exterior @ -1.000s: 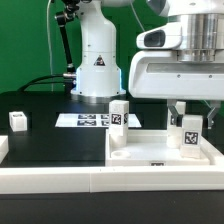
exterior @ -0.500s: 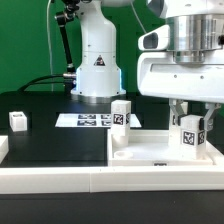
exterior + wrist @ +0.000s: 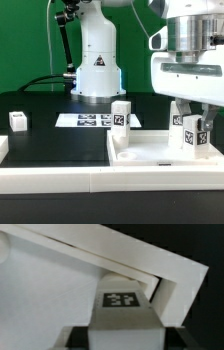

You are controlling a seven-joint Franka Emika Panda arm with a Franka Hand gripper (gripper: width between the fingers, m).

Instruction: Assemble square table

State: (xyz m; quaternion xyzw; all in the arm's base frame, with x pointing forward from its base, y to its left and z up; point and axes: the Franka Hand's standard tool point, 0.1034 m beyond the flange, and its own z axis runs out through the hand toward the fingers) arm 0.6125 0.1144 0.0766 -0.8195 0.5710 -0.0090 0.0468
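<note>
Exterior view: we see the fingers (image 3: 189, 125) closed on a short white leg (image 3: 190, 136) at the view's right, one dark finger pad on each side of it, so the fingers stand partly closed with the leg between them. The leg stands upright, its long axis vertical, and its black-and-white tag faces the camera. Its lower end is at or just above the square table top (image 3: 150, 152); we cannot tell whether it touches. In the wrist view the same leg (image 3: 122, 308) runs away from the camera between the two dark pads, tag side up in the picture, with its far end close against the white border rail (image 3: 150, 266) that crosses behind it.

The table top lies flat on the black worktop (image 3: 50, 140), low in the exterior view and toward its right, with a round socket hole visible near its left corner. A second leg (image 3: 120, 115) stands upright at the far left corner of the slab, also with its tag toward the camera. A third small white leg (image 3: 17, 121) sits well apart on the worktop at the view's left.

Between those two legs, farther back, the marker board (image 3: 85, 120) lies flat. Behind it stands the white base of the arm (image 3: 97, 60), before a green backdrop.
</note>
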